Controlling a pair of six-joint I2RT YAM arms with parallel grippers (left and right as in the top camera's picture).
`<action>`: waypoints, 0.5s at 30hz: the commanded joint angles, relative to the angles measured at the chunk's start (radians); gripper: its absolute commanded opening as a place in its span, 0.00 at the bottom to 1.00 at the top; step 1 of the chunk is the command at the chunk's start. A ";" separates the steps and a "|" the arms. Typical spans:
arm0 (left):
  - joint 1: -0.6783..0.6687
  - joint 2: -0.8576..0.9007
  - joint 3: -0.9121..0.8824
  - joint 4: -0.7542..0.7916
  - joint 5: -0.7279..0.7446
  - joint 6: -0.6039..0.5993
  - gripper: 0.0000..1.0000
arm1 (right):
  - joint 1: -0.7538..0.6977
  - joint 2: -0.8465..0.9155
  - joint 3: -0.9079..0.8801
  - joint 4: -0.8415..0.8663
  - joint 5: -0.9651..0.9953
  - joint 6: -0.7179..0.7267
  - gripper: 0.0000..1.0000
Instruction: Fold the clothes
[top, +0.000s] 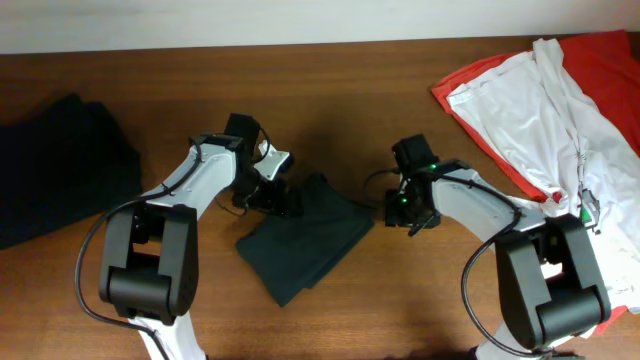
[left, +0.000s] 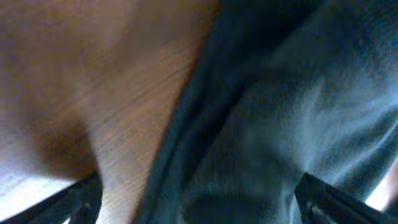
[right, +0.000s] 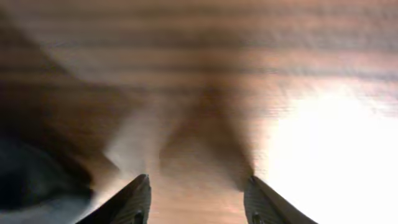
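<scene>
Gaping empty at frame centre, left gripper (left: 199, 202) and right gripper (right: 196, 199) risk snagging the folded dark shirt (top: 305, 242), undoing its fold.

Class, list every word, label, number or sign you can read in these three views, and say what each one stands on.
No text can be read in any view.
Small tag on the white shirt: too small to read.
Folded dark shirt: no lettering shows.
Both wrist views: blurred, no writing visible.
</scene>
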 joint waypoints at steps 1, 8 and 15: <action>0.000 0.008 -0.001 0.081 0.076 0.038 0.99 | -0.015 -0.005 0.004 -0.051 -0.006 -0.032 0.53; -0.001 0.168 -0.001 0.089 0.343 0.097 0.67 | -0.015 -0.005 0.004 -0.122 -0.006 -0.031 0.54; 0.080 0.139 0.142 0.026 0.309 0.093 0.01 | -0.016 -0.005 0.004 -0.166 0.047 -0.032 0.53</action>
